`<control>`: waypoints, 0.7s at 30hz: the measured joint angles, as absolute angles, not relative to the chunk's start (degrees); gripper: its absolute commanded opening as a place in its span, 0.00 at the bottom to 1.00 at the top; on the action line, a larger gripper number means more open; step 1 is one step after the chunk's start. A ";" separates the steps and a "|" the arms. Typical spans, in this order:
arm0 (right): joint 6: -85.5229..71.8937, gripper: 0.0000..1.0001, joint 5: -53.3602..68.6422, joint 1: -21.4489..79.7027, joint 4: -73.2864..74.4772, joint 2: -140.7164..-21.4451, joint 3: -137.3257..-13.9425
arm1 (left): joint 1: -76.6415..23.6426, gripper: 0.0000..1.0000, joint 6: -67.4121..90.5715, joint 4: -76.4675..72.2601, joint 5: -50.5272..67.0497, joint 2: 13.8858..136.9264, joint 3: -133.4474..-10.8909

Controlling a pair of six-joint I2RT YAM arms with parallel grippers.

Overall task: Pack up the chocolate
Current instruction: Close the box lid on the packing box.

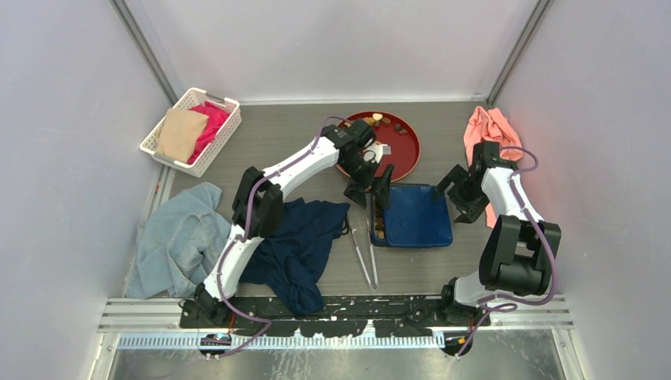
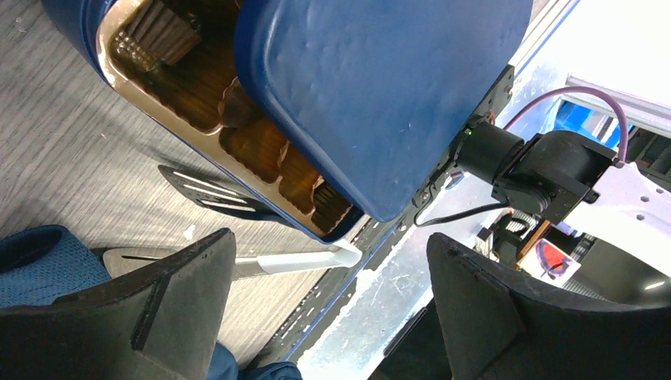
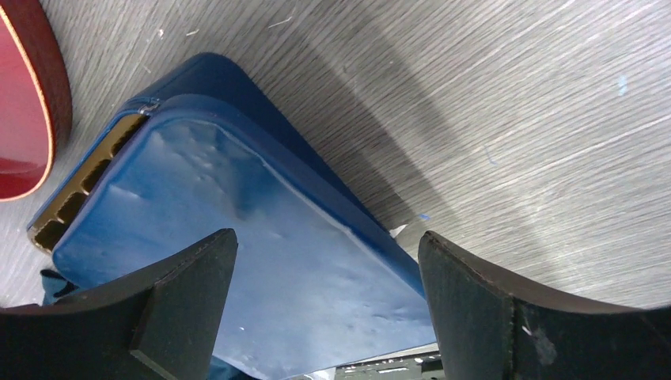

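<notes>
Several pieces of chocolate [image 1: 377, 120] lie at the far rim of the red round tray [image 1: 403, 150]. The navy box [image 1: 412, 215] sits in front of the tray, its lid [image 2: 380, 95] shifted so that one row of gold compartments [image 2: 261, 146] shows, with brown ribbed pieces [image 2: 328, 207] in them. My left gripper [image 1: 369, 187] hovers open at the box's far left corner, holding nothing. At the box's right edge my right gripper [image 1: 459, 195] is open and empty too. In the right wrist view the lid [image 3: 237, 237] lies below the fingers [image 3: 182, 285].
Metal tongs [image 1: 363, 255] lie just left of the box, near a dark navy cloth [image 1: 305, 245]. A light-blue cloth [image 1: 178, 237] is at the left, a white basket [image 1: 192, 131] with cloths at the far left, and a salmon cloth [image 1: 490, 127] at the far right.
</notes>
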State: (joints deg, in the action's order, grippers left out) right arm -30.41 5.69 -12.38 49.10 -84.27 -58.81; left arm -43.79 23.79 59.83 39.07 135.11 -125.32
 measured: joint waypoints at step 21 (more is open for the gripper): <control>-33.39 0.89 18.65 -12.38 45.91 -85.27 -58.72 | -43.75 0.63 23.68 61.39 41.65 138.76 -127.44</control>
State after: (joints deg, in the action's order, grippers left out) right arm -33.39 18.65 -12.38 45.91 -85.27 -58.72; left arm -43.75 23.68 61.39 41.65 138.76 -127.44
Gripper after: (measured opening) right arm 0.896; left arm 0.688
